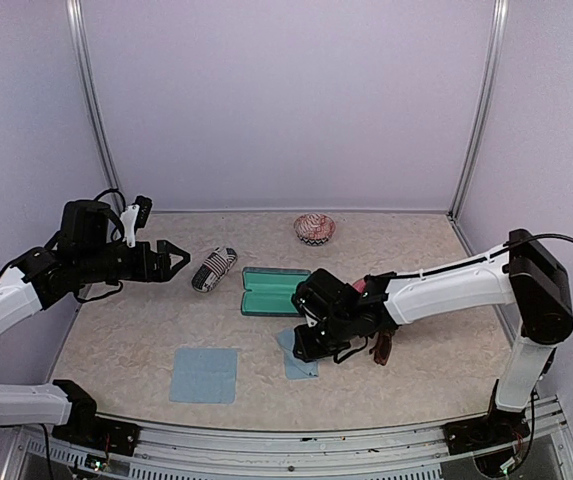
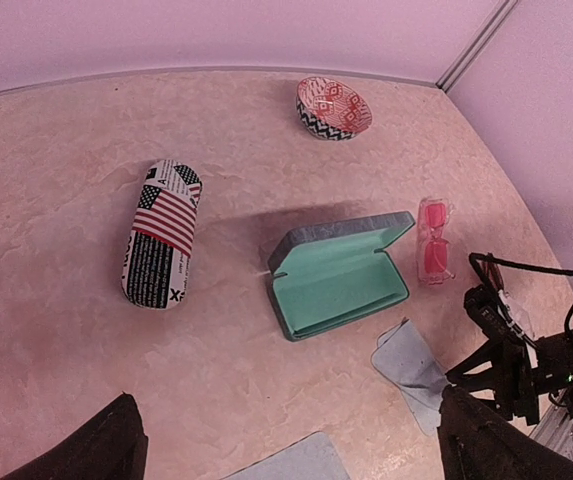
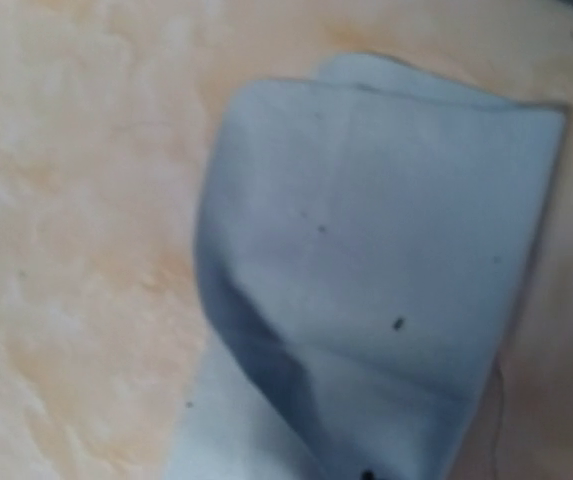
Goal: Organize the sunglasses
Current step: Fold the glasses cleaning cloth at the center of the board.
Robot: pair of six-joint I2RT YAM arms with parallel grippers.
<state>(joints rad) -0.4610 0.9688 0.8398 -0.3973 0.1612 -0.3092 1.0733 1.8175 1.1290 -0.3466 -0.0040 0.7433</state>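
The left gripper (image 1: 178, 260) is spread wide — whether the right gripper (image 1: 302, 346), down at the crumpled blue cloth (image 3: 386, 250), is gripping cannot be told.

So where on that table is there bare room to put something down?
Bare table: between the pouch and the flat cloth; along the back wall beside the bowl; front right corner. Crowded: the middle, where the open case, crumpled cloth, pink sunglasses and right arm bunch together.
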